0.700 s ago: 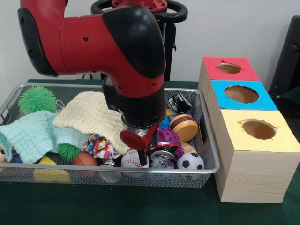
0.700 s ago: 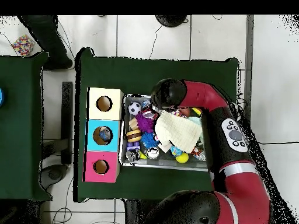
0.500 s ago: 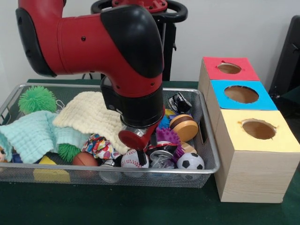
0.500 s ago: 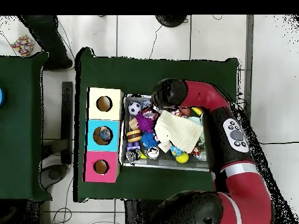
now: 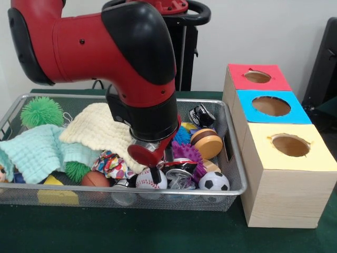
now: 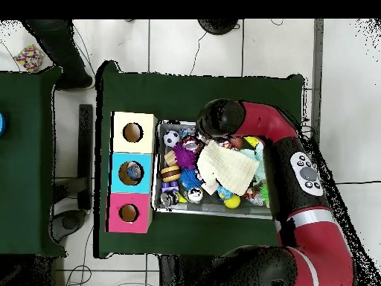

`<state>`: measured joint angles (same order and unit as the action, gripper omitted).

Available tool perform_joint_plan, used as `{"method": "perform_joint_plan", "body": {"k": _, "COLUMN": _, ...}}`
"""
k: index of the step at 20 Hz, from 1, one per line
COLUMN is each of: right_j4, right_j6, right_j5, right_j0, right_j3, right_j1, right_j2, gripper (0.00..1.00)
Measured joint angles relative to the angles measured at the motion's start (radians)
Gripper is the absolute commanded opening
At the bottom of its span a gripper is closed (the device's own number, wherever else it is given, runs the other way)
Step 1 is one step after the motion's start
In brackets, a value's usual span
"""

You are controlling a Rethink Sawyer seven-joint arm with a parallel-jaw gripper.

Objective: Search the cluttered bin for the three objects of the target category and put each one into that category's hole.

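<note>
The bin (image 5: 234,185) is a wire mesh tray full of toys and cloths; it also shows in the overhead view (image 6: 158,202). My gripper (image 5: 154,169) hangs under the red wrist, low in the bin just above a baseball (image 5: 151,179); the wrist hides most of it. A soccer ball (image 5: 214,182), a brown ball (image 5: 95,178), a purple spiky ball (image 5: 188,154) and a wooden yo-yo (image 5: 207,143) lie nearby. Beside the bin stand three boxes with holes on top: red (image 5: 258,77), blue (image 5: 271,106) and yellow (image 5: 290,145). In the overhead view the arm (image 6: 220,118) covers the gripper.
A cream cloth (image 5: 100,130) and a mint cloth (image 5: 36,150) cover the bin's middle and left. A green spiky ball (image 5: 41,111) sits in the far left corner. A person's legs (image 6: 59,46) stand at the overhead view's top left, by a second table (image 6: 26,160).
The arm's wrist has shifted a little to the left in the front view and risen slightly. The toys and cloths have not visibly moved.
</note>
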<state>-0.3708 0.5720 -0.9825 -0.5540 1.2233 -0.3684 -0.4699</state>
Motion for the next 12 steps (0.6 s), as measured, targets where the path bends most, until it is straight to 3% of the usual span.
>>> {"method": "perform_joint_plan", "body": {"k": 12, "right_j4": 0.024, "right_j6": 0.0, "right_j5": -0.001, "right_j0": -0.018, "right_j3": 0.0, "right_j1": -0.002, "right_j2": -0.004, "gripper": 1.0}}
